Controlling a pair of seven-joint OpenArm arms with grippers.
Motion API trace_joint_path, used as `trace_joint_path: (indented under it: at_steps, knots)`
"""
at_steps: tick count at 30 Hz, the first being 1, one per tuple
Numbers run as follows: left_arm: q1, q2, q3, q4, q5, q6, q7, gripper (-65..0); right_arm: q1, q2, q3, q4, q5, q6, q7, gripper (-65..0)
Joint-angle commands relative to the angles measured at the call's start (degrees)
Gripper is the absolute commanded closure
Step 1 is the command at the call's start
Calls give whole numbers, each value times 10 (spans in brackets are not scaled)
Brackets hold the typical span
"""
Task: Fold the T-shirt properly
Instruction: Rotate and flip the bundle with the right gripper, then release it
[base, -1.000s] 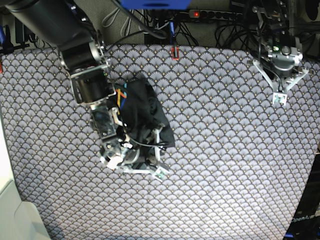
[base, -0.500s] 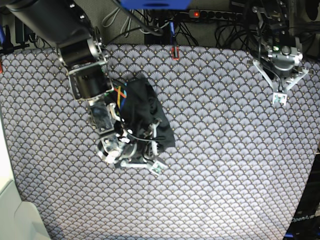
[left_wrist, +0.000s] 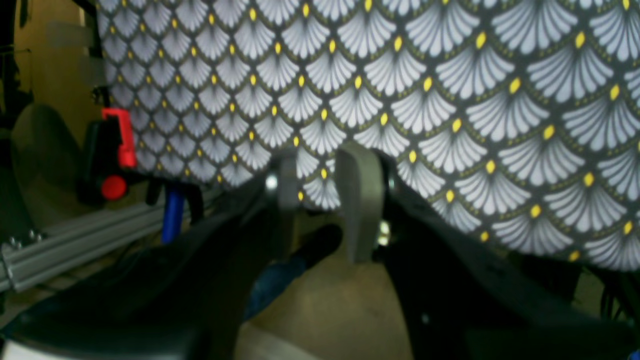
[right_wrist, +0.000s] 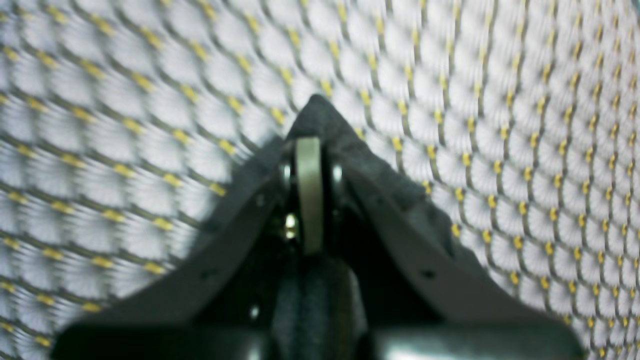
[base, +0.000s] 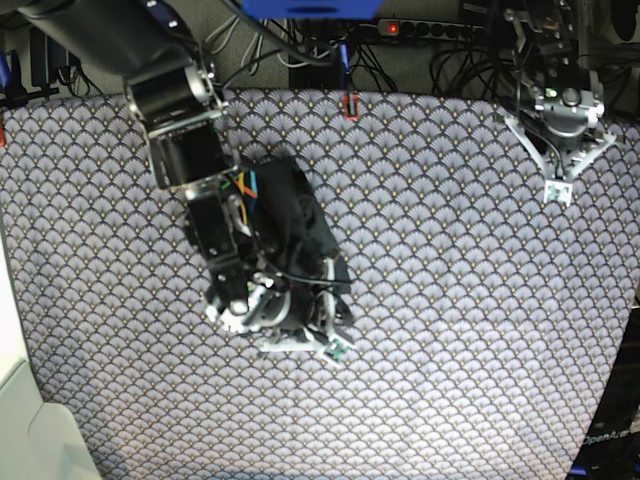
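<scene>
- Base view: the T-shirt (base: 290, 225) is seen bunched into a dark heap on the patterned tablecloth (base: 450, 300), left of the middle. A bit of its coloured print is visible at the heap's upper left edge.
- The right gripper (base: 330, 335) is set at the lower end of the heap, its arm lying over the heap's left side. Whether fabric is pinched cannot be told from this view.
- The left gripper (base: 557, 190) is held near the far right edge of the cloth, well apart from the shirt.
- Left wrist view: the left gripper (left_wrist: 325, 200) is shown with a narrow gap between its two fingers (left_wrist: 357, 200). Nothing is seen between them. The tablecloth (left_wrist: 450, 75) and its edge are seen beyond, with a red clamp (left_wrist: 117, 145) at the left. The shirt is not in this view.
- Right wrist view: the picture is blurred. The right gripper (right_wrist: 309, 150) is seen with its jaws pressed together on a dark peak of the T-shirt (right_wrist: 320, 115), which is pinched at the tips and stands out against the tablecloth (right_wrist: 500, 100).
</scene>
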Motion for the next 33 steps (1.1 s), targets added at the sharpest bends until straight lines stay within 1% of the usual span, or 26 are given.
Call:
trace_joint_path:
  at_steps: [1, 4, 9, 13, 17, 18, 23, 33]
  knots:
    - [-2, -5, -2, 12, 4, 2, -6, -173, 12, -6, 1, 15, 5, -1, 10, 0]
    - [-2, -5, -2, 12, 4, 2, -6, -173, 2, -14, 0, 15, 5, -1, 10, 0]
    - [-2, -5, -2, 12, 4, 2, -6, -173, -9, -15, -1, 14, 5, -1, 10, 0]
    - [-2, -5, -2, 12, 4, 2, -6, -173, -13, -17, -25, 14, 5, -1, 11, 0]
    - [-2, -5, -2, 12, 4, 2, -6, -173, -12, -24, -27, 3, 5, -1, 13, 0]
    - [-2, -5, -2, 12, 4, 2, -6, -173, -9, -28, -25, -7, 5, -1, 13, 0]
    - [-1, -7, -2, 12, 4, 2, -6, -173, 15, -30, -25, -55, 4, -1, 14, 0]
    - [11, -9, -2, 12, 3, 2, -7, -173, 47, -31, -23, -58, 4, -1, 13, 0]
